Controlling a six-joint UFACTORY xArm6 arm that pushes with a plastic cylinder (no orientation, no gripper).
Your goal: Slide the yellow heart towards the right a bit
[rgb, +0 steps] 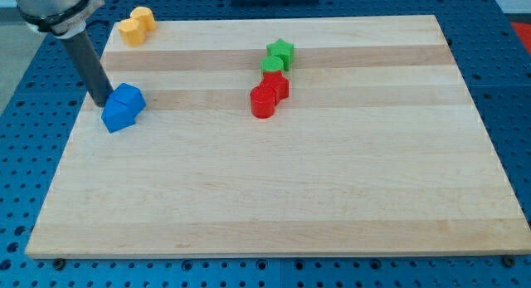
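Observation:
Two yellow blocks sit touching at the board's top-left corner: one at the upper right of the pair, the other at the lower left. I cannot tell which of them is the heart. My tip is well below them, at the board's left edge. It stands right beside the left side of a blue block. The rod rises from the tip toward the view's top left.
A second blue block touches the first at its lower left. A green star and a green block sit at top centre. Two red blocks lie just below them. The wooden board rests on a blue perforated table.

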